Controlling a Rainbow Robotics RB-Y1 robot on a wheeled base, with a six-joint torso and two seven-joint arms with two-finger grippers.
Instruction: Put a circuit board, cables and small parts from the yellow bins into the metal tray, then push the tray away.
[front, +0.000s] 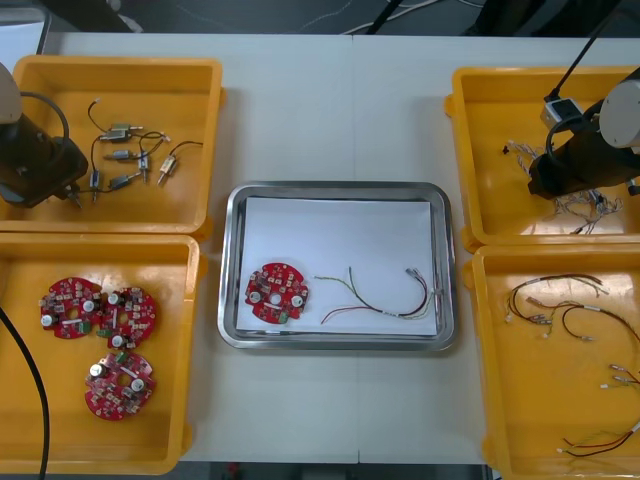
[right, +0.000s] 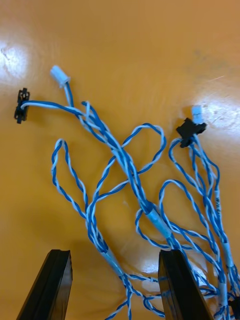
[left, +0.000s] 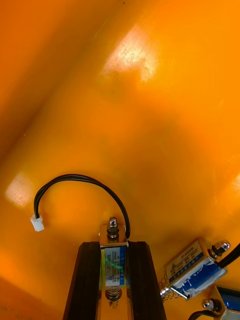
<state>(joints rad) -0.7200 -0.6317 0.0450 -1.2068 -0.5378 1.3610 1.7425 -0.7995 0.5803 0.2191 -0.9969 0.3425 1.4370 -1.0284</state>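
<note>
1. Left gripper (left: 114, 265), left of the metal tray (front: 338, 187), clamps a small metal part (left: 112, 234) — it should go to the tray next.
2. Right gripper (right: 117, 280), right of the tray, gapes over blue and white cables (right: 125, 165) — lower, then close.

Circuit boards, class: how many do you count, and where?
4. One circuit board lies in the metal tray; three more lie in the left yellow bin nearer the robot.

A light table (front: 335, 110) has dark floor (front: 250, 12) beyond its far edge.
</note>
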